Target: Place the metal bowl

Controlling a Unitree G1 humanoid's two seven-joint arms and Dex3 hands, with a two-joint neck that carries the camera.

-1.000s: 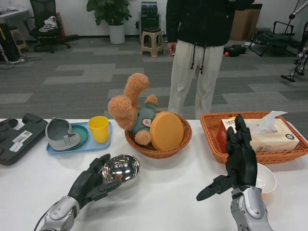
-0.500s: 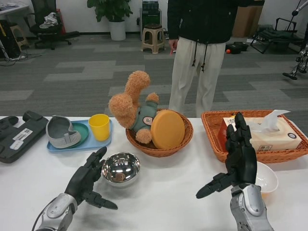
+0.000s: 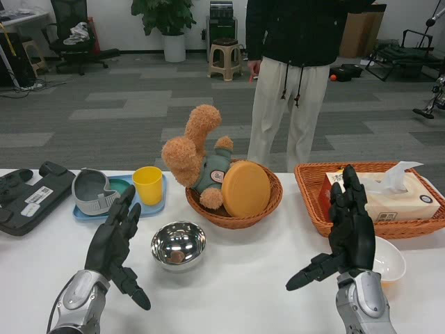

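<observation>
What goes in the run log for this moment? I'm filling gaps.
metal bowl: on table, free | left hand: open beside bowl | right hand: open, raised | step: bowl placed

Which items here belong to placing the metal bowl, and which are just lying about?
Job: metal bowl on the white table; left hand open beside it.

Lying about: right hand, round wicker basket with plush toy, yellow cup, blue tray, tissue box, white bowl.
</observation>
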